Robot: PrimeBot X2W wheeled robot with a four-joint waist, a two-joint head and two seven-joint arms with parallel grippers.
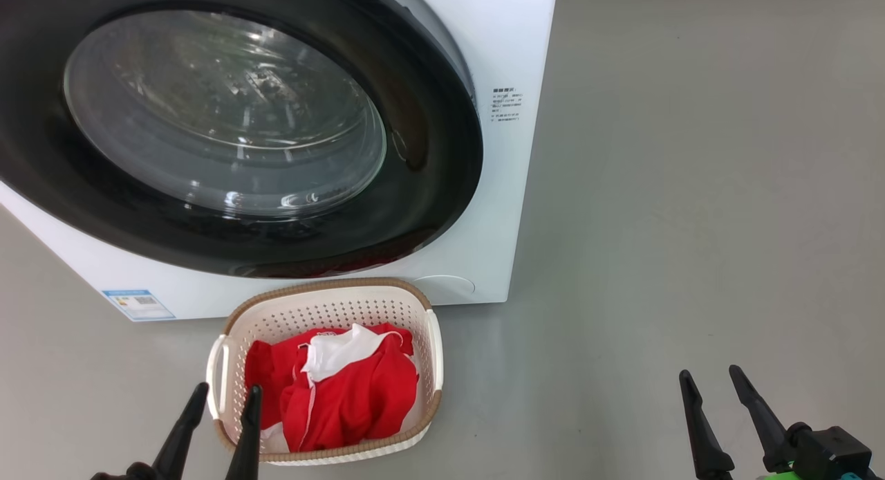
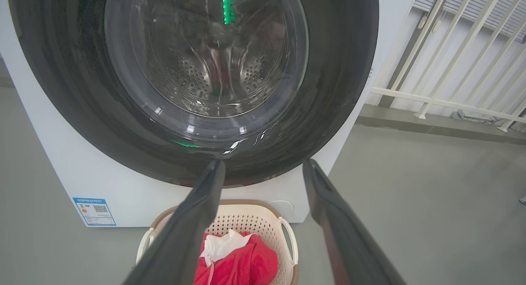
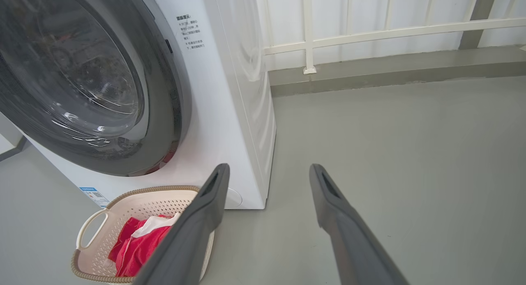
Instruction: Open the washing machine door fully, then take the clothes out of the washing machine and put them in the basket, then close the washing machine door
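Clothes [image 1: 346, 390], red-and-white fabric, lie in cream perforated plastic basket [image 1: 325, 307] just ahead of spread, empty left gripper [image 1: 228, 389], right gripper [image 1: 709, 372] likewise spread and empty, black-rimmed round glass door [image 1: 221, 113] looks shut, so task seems complete.

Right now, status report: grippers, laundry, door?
Open, empty: left gripper, right gripper. Red clothes in basket. The washing machine door looks shut. No obstruction seen.

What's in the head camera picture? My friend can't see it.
A cream basket of red and white clothes sits before a white washing machine with its door shut. The open, empty left gripper and right gripper poke up below.
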